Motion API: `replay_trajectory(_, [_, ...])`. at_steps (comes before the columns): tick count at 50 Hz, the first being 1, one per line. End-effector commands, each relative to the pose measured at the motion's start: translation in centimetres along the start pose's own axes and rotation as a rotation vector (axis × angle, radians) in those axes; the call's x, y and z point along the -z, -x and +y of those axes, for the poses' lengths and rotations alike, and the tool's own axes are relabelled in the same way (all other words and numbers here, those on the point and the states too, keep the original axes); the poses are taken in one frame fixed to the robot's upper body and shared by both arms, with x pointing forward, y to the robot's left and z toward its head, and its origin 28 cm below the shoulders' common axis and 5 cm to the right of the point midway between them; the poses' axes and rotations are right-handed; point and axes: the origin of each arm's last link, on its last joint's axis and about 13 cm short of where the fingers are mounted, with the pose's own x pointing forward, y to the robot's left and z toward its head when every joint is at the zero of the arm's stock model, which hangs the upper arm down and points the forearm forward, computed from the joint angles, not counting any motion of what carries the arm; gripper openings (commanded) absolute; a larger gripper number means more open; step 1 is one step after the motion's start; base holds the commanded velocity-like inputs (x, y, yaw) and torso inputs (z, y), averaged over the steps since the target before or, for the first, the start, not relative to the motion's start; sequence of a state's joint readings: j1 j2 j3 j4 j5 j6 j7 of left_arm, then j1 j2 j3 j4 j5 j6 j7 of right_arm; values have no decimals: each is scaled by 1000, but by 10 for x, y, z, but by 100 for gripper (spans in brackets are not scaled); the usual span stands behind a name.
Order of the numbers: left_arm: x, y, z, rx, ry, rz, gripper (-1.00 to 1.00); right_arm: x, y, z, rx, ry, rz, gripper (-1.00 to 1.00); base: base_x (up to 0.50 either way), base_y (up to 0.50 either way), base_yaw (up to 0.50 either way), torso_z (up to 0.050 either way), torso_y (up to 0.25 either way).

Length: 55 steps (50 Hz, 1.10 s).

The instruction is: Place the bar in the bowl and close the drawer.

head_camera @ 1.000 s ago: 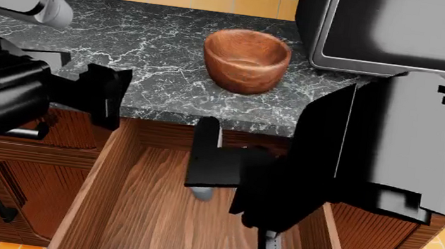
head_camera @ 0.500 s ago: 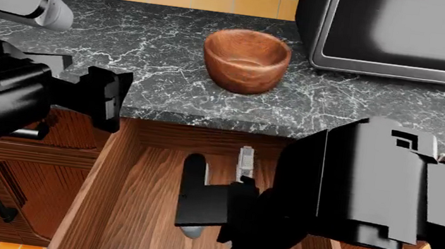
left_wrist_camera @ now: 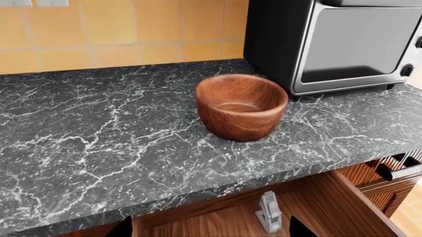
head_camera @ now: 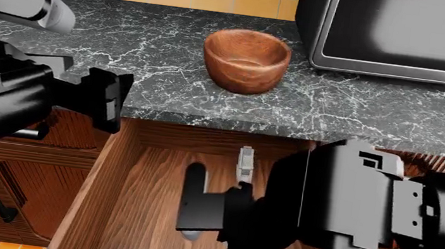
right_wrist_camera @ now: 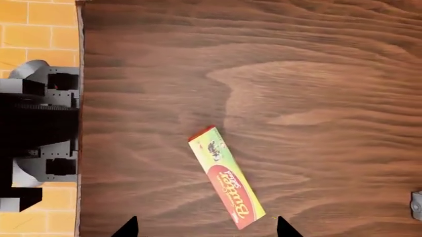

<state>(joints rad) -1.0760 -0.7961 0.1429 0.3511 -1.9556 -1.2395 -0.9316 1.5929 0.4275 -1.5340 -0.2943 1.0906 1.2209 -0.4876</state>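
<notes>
- My right gripper [right_wrist_camera: 205, 231] hangs over the open drawer [head_camera: 143, 216], jaws spread wide, nothing in them; only the fingertips [right_wrist_camera: 126, 228] show in the wrist view.
- Bar [right_wrist_camera: 226, 177] lies flat on the drawer floor, between the tips as seen from that wrist, not touched.
- Bowl [head_camera: 246, 59] sits upright on the worktop [head_camera: 154, 59], beside the oven [head_camera: 399, 35].
- Left gripper [left_wrist_camera: 207, 229] hovers at the worktop edge, spread wide, holding nothing.
- Small grey piece [head_camera: 245, 163] lies at the drawer's back.

One wooden bowl [head_camera: 246, 59] on the countertop. One toaster oven [head_camera: 399, 33] at its two o'clock. One open drawer [head_camera: 143, 216], holding one snack bar [right_wrist_camera: 226, 183] and one small grey metal piece [head_camera: 245, 163]. Two grippers.
</notes>
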Motion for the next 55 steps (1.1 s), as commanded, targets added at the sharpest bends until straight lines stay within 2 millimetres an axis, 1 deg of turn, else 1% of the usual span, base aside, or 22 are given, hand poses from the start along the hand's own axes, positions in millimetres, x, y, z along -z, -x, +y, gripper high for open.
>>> replay_trajectory(1, [2,-2,1,-4,2,5,100,7,-13,-15,64,-1,41,100,0,0,0,0,0])
replay_trajectory(10, [2,-4,2,-7,2,9,100,8,-16,-25,98,4,47,100,0,0,0,0,0])
replay_trajectory(31, [3,-5,3,-8,-1,17,100,0,-21,-51,134,18,36,100,0,0,0,0,0])
replay_trajectory(43, [6,-6,5,-11,5,21,100,-4,-28,-53,93,26,-38,100,0,0,0,0,0])
replay_trajectory(55, [8,-7,6,-13,10,26,100,-6,-36,-51,-3,10,-75,100,0,0,0,0,0])
